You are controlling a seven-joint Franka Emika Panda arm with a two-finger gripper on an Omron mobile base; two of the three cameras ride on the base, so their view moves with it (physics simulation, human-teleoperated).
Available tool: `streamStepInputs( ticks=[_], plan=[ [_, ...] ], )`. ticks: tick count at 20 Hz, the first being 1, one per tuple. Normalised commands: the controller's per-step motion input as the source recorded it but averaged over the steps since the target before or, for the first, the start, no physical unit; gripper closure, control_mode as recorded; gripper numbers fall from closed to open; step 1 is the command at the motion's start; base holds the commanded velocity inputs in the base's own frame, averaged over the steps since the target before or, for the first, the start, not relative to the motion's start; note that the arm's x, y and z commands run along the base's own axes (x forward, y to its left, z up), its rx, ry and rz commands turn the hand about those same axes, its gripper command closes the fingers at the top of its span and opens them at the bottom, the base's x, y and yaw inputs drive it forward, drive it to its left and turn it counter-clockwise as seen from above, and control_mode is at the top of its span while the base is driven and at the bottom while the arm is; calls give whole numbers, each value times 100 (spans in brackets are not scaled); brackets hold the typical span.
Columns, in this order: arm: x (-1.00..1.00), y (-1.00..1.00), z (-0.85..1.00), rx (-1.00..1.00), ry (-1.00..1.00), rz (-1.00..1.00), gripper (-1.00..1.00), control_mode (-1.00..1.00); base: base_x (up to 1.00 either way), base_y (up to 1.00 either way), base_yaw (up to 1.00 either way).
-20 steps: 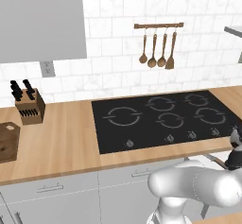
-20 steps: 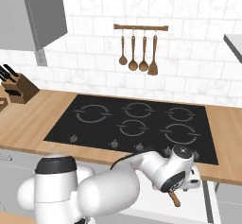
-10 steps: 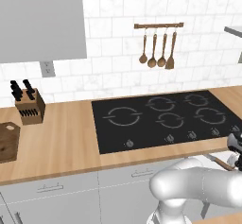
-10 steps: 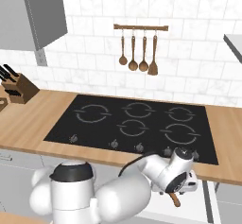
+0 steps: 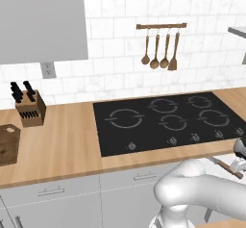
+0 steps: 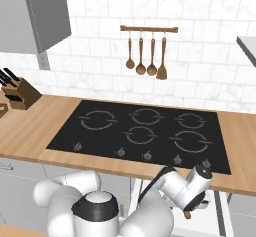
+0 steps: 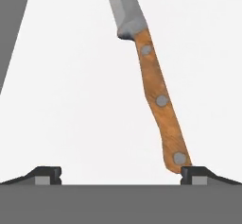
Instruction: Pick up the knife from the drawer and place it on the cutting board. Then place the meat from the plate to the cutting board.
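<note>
The knife point(image 7: 153, 79) — riveted wooden handle, grey blade — lies on the drawer's white floor point(image 7: 71, 100). My gripper point(image 7: 121, 173) hangs fully open and empty above it — handle end by one fingertip point(image 7: 194, 172).

A: Where is everything sitting?

B: The cooktop point(image 5: 166, 121) is lying on the counter point(image 5: 67, 143). The knife block point(image 5: 30, 107) is standing left of it against the wall, and the cutting board point(image 5: 8, 144) is lying in front of the block at the counter's left end.

A: And the utensils?

B: They are hanging from the utensil rack point(image 6: 149, 29) on the wall behind the cooktop.

A: The knife?

B: The knife point(image 7: 151, 79) is lying in the drawer point(image 7: 71, 90) below the counter's front edge, its handle end nearest the gripper point(image 7: 121, 173).
</note>
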Motion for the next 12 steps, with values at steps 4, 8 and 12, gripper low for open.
streamStepInputs(
  ticks=[4,8,12],
  plan=[
    [21,-3,-31,0,-6,0,-100,-100,0,0,0],
    [14,-29,-32,0,-6,0,-100,-100,0,0,0],
    [10,-30,-41,0,-3,0,-100,-100,0,0,0]
  ],
)
